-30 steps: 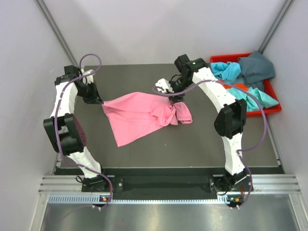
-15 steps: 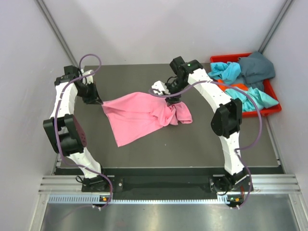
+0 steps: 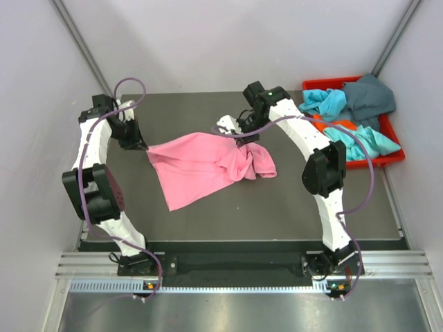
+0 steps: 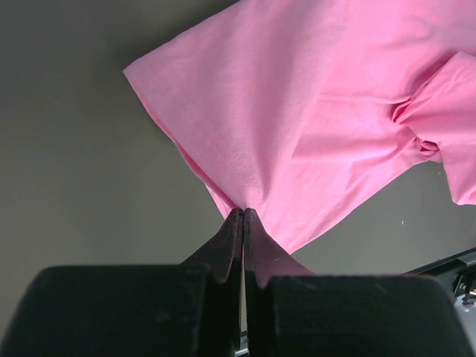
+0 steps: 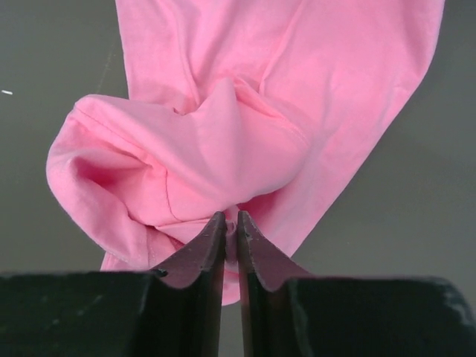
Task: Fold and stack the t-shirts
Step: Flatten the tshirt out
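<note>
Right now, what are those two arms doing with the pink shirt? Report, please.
Left pincer shut on pink t-shirt edge. Right pincer shut on its bunched end. Other shirts in red bin, no obstruction seen.

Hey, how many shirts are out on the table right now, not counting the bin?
1: the pink t-shirt spread on the table, pinched by the left gripper and right gripper. Anything beneath it would be hidden.

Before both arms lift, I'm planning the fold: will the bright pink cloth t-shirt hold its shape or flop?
Probably flop: the bright pink cloth t-shirt puckers into creases where the left gripper pinches its edge, so it should sag between grips. Likely light, since fingertip pinches hold it. The bunched folds at the right gripper probably won't open out unaided.
</note>
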{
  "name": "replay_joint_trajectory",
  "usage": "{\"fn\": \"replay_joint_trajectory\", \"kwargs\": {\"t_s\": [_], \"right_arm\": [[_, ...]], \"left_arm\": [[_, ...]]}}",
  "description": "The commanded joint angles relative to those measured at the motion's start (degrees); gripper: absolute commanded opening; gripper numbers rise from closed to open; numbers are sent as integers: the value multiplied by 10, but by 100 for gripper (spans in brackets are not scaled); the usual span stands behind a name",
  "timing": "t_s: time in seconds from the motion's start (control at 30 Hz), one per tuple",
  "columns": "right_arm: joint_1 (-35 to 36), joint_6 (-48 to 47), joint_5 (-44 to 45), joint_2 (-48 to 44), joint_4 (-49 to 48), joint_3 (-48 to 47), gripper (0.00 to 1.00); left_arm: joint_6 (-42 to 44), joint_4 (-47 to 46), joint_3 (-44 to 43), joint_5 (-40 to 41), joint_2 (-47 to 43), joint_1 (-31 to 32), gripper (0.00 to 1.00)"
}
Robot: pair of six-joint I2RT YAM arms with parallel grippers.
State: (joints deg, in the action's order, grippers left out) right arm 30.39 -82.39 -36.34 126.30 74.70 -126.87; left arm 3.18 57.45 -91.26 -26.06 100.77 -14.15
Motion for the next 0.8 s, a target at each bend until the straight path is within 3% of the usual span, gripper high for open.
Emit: {"fn": "replay_joint_trajectory", "kwargs": {"t_s": [0.0, 0.1, 0.23, 0.5, 0.77], "right_arm": [[9, 12, -8, -9, -28, -24, 10], [10, 31, -1, -16, -44, -22, 0], [5, 110, 21, -34, -97, -26, 0], [-38, 386, 89, -112, -333, -13, 0], [-66, 492, 187, -190, -417, 6, 0]], "left_arm": [[6, -5, -16, -9, 2, 0, 0], [6, -6, -23, -13, 8, 0, 0], [6, -1, -40, -19, 17, 1, 0], [19, 6, -164, -40, 51, 2, 0], [22, -36, -290, -100, 71, 3, 0]]}}
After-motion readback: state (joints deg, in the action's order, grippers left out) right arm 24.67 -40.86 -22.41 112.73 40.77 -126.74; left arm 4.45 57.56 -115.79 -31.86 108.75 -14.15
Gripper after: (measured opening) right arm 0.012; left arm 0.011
